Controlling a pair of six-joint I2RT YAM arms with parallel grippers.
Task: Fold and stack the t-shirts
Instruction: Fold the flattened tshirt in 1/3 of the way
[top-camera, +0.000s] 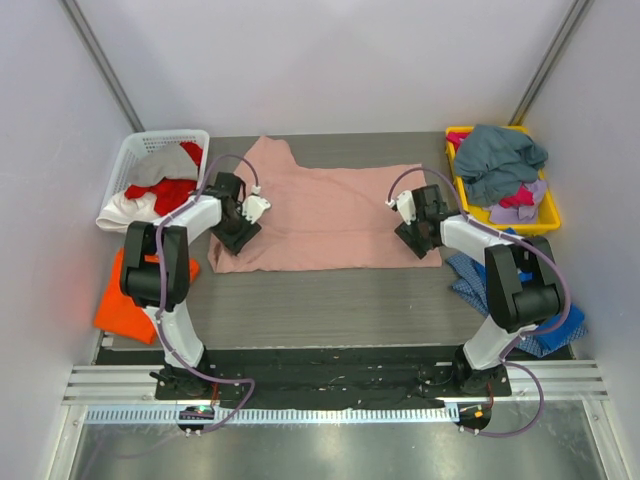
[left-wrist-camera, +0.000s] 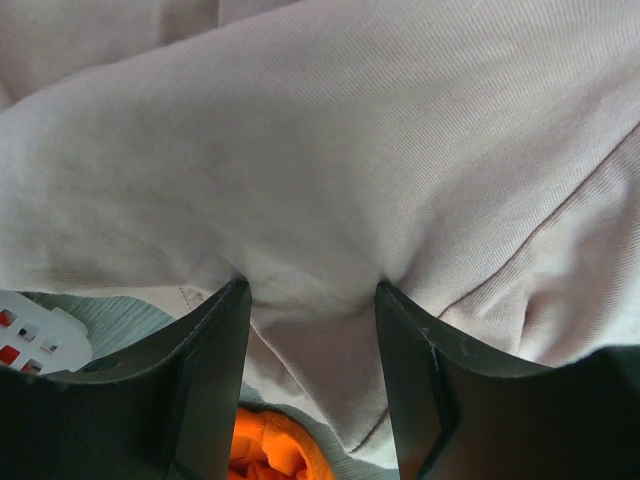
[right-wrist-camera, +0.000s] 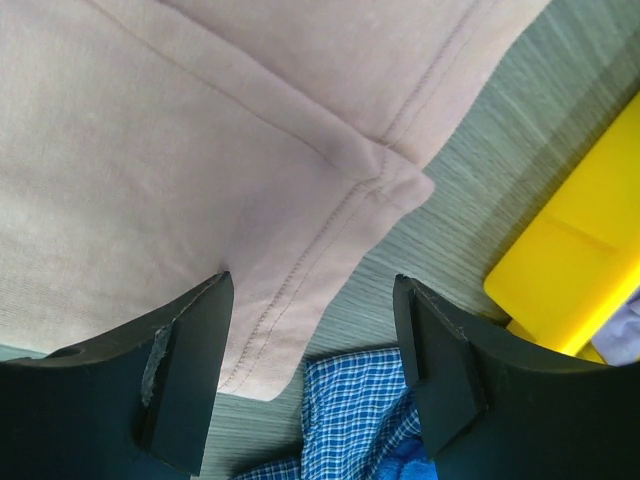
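Overhead looks down; wrist views hug pink shirt

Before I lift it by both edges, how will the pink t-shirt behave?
Probably floppy: the pink t-shirt puckers around the left gripper, so it would likely sag between two held points. Likely light, since the knit looks thin. Pushed, it would probably bunch rather than slide on the textured table.

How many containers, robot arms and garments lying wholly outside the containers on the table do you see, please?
Containers: 2 (white basket, yellow bin)
Robot arms: 2 (left arm, right arm)
Loose garments: 4 (pink t-shirt, orange t-shirt, blue checked garment, solid blue garment)
Total: 8
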